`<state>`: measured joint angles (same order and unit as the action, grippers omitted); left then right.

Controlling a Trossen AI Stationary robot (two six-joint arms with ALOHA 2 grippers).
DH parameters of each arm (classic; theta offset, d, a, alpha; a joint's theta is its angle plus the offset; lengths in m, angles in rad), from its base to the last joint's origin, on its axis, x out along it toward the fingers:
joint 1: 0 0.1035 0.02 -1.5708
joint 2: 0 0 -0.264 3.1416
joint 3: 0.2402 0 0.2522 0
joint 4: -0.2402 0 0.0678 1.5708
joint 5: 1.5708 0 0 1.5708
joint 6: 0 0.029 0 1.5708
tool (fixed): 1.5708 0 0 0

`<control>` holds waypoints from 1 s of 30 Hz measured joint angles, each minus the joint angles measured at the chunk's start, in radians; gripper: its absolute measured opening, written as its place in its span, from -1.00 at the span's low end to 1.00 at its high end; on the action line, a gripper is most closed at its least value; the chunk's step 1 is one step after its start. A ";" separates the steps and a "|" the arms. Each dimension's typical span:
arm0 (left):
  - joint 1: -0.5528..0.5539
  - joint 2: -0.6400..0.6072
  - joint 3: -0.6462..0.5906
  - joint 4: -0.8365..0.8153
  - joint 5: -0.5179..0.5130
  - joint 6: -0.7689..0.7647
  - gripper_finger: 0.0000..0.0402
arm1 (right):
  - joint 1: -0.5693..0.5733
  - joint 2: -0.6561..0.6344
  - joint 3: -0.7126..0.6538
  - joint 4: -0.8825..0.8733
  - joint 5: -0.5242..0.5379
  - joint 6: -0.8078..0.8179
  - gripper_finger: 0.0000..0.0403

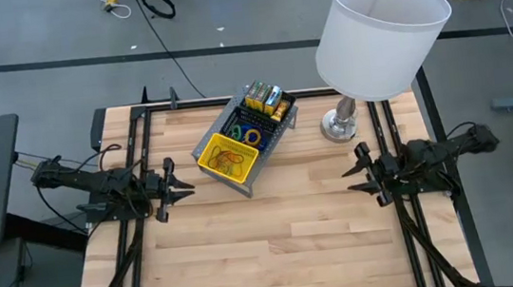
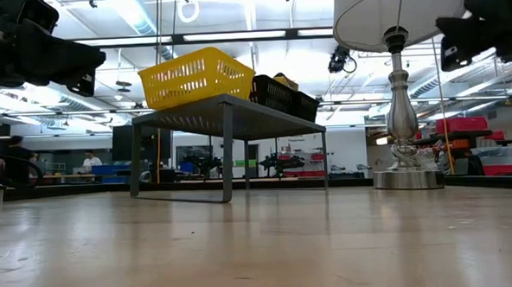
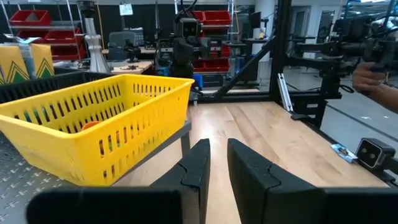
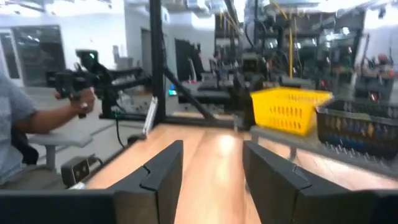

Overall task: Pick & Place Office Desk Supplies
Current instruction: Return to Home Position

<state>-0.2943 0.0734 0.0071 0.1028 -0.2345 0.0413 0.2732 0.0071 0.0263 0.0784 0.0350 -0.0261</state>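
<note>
Both arms hang over the tabletop (image 1: 285, 236) with the job's last step in hand. My left tool (image 1: 183, 185) is empty, its fingers (image 3: 198, 165) only a narrow gap apart, and it points past the yellow plastic basket (image 1: 202, 155), which is off to its left. My right tool (image 1: 353, 173) is also empty, its fingers (image 4: 163, 168) about half open, and it sits near the lamp's metal base (image 1: 339, 125). The supplies look put away. The basket, with rubber-band loops (image 1: 230, 160) inside, stands on the grey metal shelf (image 2: 229, 110). Beside it are one black mesh tray (image 2: 271, 89) and a second black mesh tray (image 2: 306, 102), the latter with crayon boxes (image 1: 261, 95) upright in it. Going home well, as I judge it, means drawing each arm straight back and up. The left must stay clear of the shelf's front edge and the right clear of the lamp (image 1: 378, 26), and neither should touch anything. Beyond the tabletop a person's hand (image 4: 81, 102) grips a handle.
</note>
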 joint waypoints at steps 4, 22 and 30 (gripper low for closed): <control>0.000 0.000 0.000 0.019 0.009 -0.001 -0.69 | 0.020 -0.002 0.017 -0.053 -0.034 0.021 -0.25; 0.000 0.000 0.000 0.073 0.169 0.011 -0.69 | 0.044 0.005 -0.017 -0.029 -0.164 -0.005 -0.65; -0.001 0.000 0.000 0.093 0.264 0.031 -0.69 | 0.044 0.005 -0.018 -0.031 -0.162 -0.004 -0.78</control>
<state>-0.2951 0.0738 0.0067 0.1963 0.0294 0.0722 0.3172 0.0124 0.0086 0.0471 -0.1272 -0.0304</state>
